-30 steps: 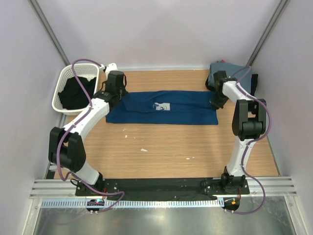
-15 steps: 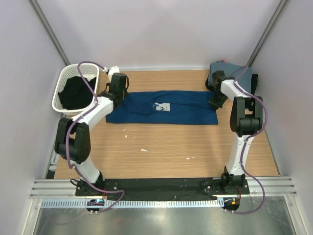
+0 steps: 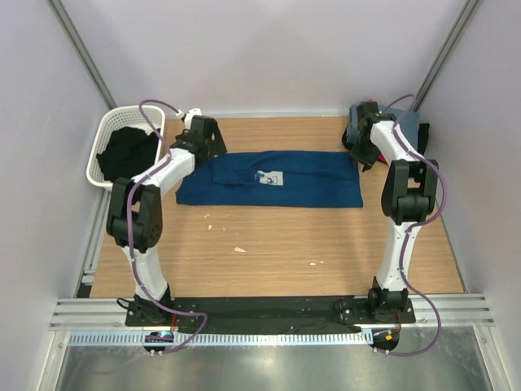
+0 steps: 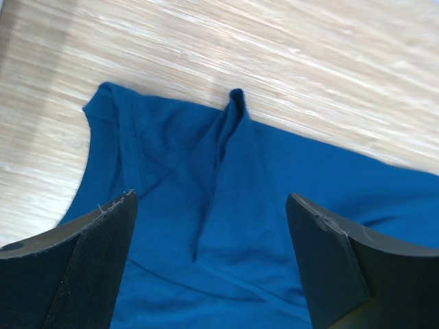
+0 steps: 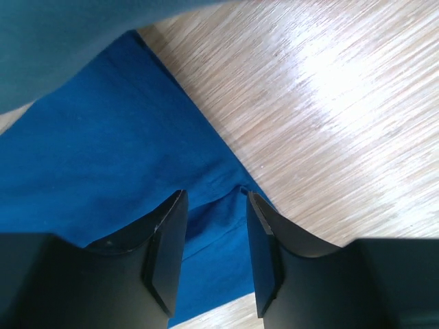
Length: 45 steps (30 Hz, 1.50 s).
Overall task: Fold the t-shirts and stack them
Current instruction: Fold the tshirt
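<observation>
A navy blue t-shirt [image 3: 273, 179], folded into a long band with its pale chest print [image 3: 267, 177] up, lies across the far half of the table. My left gripper [image 3: 203, 140] hovers over the band's left end. In the left wrist view that gripper [image 4: 212, 274] is wide open above the blue cloth [image 4: 233, 185], where a small pinched ridge stands up. My right gripper [image 3: 365, 153] is at the band's right end. Its jaws [image 5: 214, 253] stand apart over the shirt's hem corner [image 5: 226, 199], holding nothing. Folded t-shirts [image 3: 362, 126] lie stacked at the far right.
A white basket [image 3: 104, 134] holding black cloth [image 3: 126, 153] stands at the far left beside the left arm. Grey-teal cloth [image 5: 68, 34] of the stack hangs into the right wrist view's top. Bare wooden table [image 3: 269, 244] lies in front of the shirt.
Both grippers were shut on the shirt's ends and have opened, letting go. The left gripper has come down and the right has moved slightly toward the far edge; the shirt lies where it was.
</observation>
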### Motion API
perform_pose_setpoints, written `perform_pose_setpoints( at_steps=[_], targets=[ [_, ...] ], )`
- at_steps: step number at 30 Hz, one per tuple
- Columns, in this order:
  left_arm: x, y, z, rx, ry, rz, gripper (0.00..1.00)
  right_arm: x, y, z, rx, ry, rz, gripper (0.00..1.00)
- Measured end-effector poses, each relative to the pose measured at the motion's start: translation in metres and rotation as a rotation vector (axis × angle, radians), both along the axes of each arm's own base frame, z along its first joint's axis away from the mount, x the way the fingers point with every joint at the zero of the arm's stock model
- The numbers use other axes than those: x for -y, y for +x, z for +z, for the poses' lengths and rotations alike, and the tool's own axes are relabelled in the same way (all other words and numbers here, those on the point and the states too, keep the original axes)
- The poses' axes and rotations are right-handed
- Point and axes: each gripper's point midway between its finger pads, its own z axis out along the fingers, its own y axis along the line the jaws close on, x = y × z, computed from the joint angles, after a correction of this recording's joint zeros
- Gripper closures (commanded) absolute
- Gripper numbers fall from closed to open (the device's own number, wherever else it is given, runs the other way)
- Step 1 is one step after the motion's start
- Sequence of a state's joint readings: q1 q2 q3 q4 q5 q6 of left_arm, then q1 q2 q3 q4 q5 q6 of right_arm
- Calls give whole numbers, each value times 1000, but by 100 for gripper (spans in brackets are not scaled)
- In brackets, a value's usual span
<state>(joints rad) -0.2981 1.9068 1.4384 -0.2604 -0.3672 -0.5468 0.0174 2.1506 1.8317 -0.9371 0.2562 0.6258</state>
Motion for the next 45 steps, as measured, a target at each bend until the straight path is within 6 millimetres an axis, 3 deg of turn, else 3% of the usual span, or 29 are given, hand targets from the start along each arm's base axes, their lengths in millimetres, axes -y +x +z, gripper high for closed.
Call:
perform_pose_setpoints(
  at_steps=[3,8,11,13,16,18,23,30,39,45],
  targets=[
    [0,-7,16,13,-99,6,10,-1,0,9,12,2,9,53],
    [7,-41,33,18,-349,10,14,-13,-3,34,49,-12,68,52],
    [20,-57,13,-24,-449,1,21,-41,-7,51,80,-28,145,52],
    [25,-68,-11,-85,-481,-1,23,-64,-9,57,93,-34,203,52],
    [29,-81,-41,-170,-503,11,26,-96,-20,55,84,-33,281,52],
    [28,-82,-53,-196,-506,22,31,-107,-28,49,64,-31,309,52],
    [27,-74,-62,-189,-521,38,41,-95,-46,42,18,-43,294,52],
    [25,-62,-77,-191,-524,51,48,-84,-59,59,53,-53,253,52],
    [24,-45,-79,-149,-546,50,96,-83,-69,69,75,-51,240,52],
    [26,-39,-74,-135,-565,55,99,-82,-72,65,63,-60,238,52]
  ],
)
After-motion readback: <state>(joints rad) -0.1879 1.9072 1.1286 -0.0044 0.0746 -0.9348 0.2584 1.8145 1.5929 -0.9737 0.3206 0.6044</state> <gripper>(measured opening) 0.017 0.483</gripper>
